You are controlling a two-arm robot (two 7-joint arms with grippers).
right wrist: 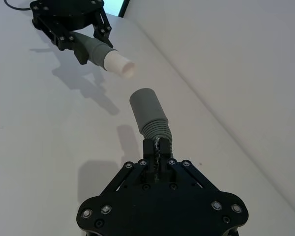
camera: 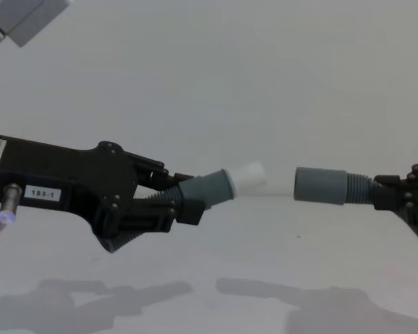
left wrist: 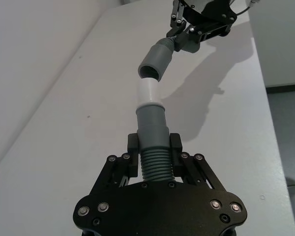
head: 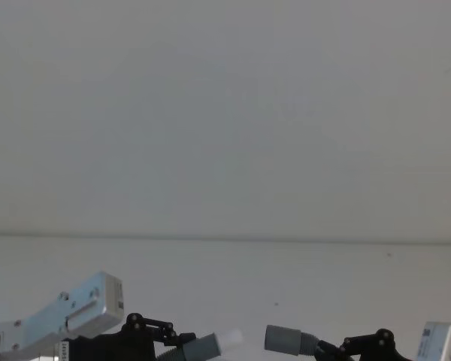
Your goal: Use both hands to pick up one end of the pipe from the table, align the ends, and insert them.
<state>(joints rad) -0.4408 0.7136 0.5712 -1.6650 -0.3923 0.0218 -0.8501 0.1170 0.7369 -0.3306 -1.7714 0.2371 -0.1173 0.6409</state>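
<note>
Both pipe pieces hang above the white table [camera: 265,243], held end to end with a short gap. My left gripper [camera: 177,202] is shut on the ribbed part of the piece with the grey collar [camera: 209,188] and whitish tip [camera: 245,177]. That tip tilts slightly upward. My right gripper [camera: 397,195] is shut on the ribbed part of the other piece, whose wide grey socket sleeve [camera: 320,185] faces the tip. In the left wrist view the tip [left wrist: 150,91] sits just short of the socket mouth [left wrist: 155,61]. In the right wrist view the socket [right wrist: 145,105] points slightly off from the tip [right wrist: 119,65].
Shadows of both arms fall on the bare table [left wrist: 64,147] below the pieces. A pale wall rises behind the table's far edge [head: 225,239]. The left arm's silver wrist link [head: 75,308] shows at the lower left.
</note>
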